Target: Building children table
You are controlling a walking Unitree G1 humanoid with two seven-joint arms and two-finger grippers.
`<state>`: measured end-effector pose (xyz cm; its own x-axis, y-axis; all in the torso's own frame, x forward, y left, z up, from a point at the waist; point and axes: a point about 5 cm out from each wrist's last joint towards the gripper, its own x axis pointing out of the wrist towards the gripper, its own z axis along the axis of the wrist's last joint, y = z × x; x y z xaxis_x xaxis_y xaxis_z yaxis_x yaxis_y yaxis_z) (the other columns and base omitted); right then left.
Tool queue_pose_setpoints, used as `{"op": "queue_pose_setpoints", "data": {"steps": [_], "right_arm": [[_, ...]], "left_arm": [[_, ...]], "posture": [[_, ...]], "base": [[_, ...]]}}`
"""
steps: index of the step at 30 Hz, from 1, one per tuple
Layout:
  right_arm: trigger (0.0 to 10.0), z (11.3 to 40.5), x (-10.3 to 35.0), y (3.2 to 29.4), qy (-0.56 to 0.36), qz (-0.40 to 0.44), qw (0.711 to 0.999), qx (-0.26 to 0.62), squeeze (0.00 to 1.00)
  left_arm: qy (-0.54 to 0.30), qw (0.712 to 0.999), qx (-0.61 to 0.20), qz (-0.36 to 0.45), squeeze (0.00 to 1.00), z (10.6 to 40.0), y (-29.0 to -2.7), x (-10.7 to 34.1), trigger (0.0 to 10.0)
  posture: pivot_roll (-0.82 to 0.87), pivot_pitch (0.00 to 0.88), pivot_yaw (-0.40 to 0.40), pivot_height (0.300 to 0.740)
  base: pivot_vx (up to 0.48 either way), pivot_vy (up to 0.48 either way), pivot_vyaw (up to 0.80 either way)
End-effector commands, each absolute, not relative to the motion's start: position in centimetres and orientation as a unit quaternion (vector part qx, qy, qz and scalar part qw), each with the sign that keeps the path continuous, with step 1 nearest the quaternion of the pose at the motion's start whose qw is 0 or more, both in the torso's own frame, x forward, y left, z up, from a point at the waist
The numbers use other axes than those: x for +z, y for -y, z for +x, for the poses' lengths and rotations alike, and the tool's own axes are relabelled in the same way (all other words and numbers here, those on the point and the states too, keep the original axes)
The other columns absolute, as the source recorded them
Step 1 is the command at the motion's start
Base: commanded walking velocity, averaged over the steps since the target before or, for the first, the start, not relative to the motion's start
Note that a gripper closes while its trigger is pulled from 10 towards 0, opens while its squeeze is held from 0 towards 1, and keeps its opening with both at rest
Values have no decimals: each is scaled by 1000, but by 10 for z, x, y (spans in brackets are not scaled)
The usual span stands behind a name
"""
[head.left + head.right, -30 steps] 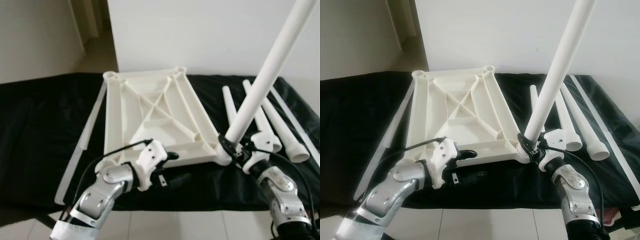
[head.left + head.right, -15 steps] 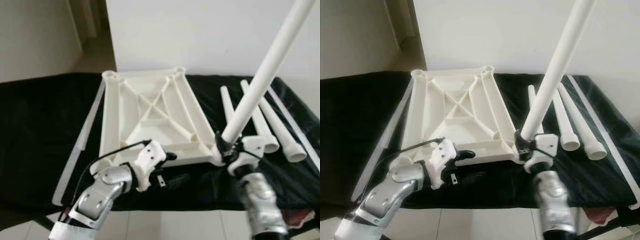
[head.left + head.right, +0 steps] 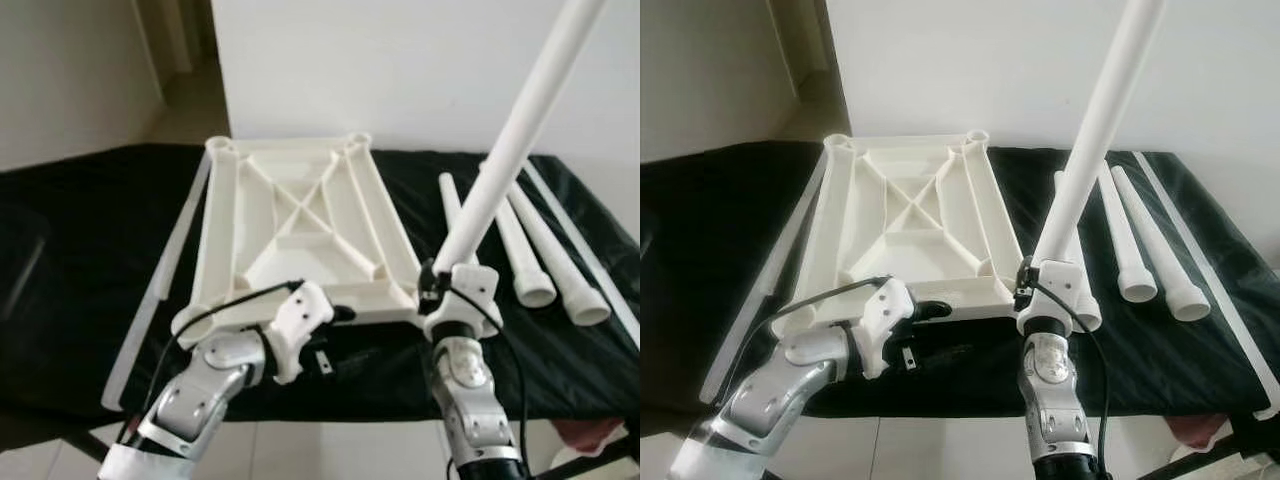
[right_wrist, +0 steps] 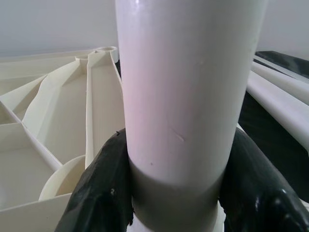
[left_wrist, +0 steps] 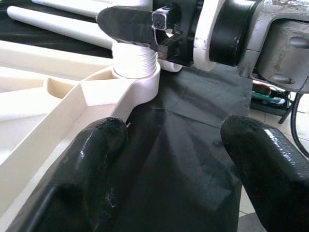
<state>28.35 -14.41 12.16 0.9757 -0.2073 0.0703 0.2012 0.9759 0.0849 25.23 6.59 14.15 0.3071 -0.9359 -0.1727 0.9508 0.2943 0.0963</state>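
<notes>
Since a second ago my right forearm has swung in under the leg, so it now stands nearly straight below my right gripper, and the leg has tipped a little more upright, though it leans away to my right as it rises. My fingers are clamped around the leg's lower end, one pad on each side of the tube, just above the threaded foot that sits in the near right corner socket of the upturned tabletop.

My left gripper hovers with its fingers spread apart, holding nothing, close to the tabletop's near edge and a little to the left of that socket, over the black cloth.

To do this step well, I judge the leg must first be brought square to the tabletop; with the lean that shows now, the threads could bind or cross. I would keep the grip low and firm, straighten the tube, then turn it in short strokes without pushing sideways. My free hand would serve best pressed on the tabletop's rim so the panel does not spin or slide on the cloth.

Three spare legs lie beyond my right gripper, the nearest one right beside it.
</notes>
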Motion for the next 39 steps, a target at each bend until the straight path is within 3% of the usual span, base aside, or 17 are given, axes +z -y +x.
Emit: {"op": "queue_pose_setpoints", "data": {"steps": [1, 9, 11, 15, 21, 26, 39], "right_arm": [[10000, 280, 110, 135, 13, 62, 995, -83, 1000], [10000, 282, 127, 140, 59, 51, 997, -16, 1000], [10000, 284, 129, 146, 59, 41, 997, 13, 0], [10000, 285, 130, 152, 53, 24, 994, 97, 0], [10000, 288, 123, 175, 17, -68, 970, 234, 0], [10000, 293, 128, 190, 5, -97, 957, 274, 0], [10000, 304, 132, 199, -16, -140, 932, 333, 0]], "left_arm": [[-43, 813, -573, 95, 0, 255, -68, 142, 10000], [-40, 814, -573, 86, 0, 254, -65, 144, 10000], [-39, 813, -575, 85, 0, 254, -64, 144, 10000], [-37, 815, -573, 84, 0, 256, -63, 145, 10000], [-36, 810, -580, 78, 0, 256, -63, 146, 10000], [-36, 809, -582, 74, 0, 257, -63, 148, 10000], [-41, 799, -591, 99, 0, 252, -58, 141, 10000]], "posture": [[34, 0, -21, 740], [32, 0, -26, 740], [29, 0, -25, 740], [24, 0, -25, 740], [12, 0, -7, 740], [10, 0, -5, 740], [31, 0, -15, 740]], "base": [[0, 0, 0], [0, 0, 0], [0, 0, 0], [0, 0, 0], [0, 0, 0], [0, 0, 0], [0, 0, 0]]}}
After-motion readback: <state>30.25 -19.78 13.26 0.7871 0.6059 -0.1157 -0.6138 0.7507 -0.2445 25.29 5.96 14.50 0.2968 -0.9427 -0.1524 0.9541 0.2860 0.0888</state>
